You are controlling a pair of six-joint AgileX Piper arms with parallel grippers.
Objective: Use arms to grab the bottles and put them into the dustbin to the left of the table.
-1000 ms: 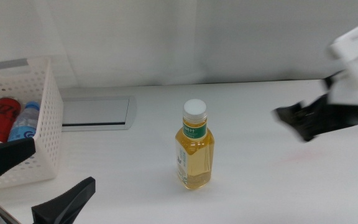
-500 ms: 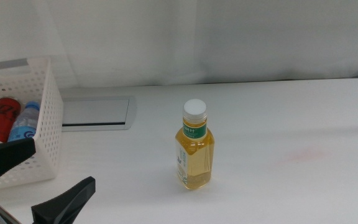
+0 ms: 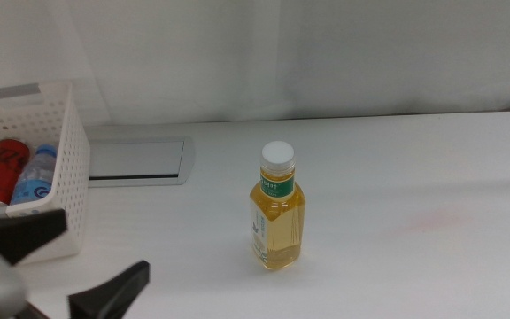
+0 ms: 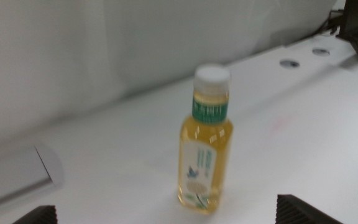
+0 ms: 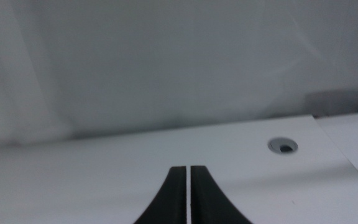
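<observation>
A: Middle view: what has changed?
B: The left pincer (image 3: 69,261), jaws spread wide and empty, has shifted slightly right toward the yellow bottle (image 3: 278,213), upright mid-surface. The right pincer (image 5: 188,186), pressed together, has withdrawn off to the right.

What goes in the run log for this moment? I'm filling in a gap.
left tool open, near the dustbin | yellow bottle upright on table, ungrasped | right tool shut, away from the bottle
</observation>
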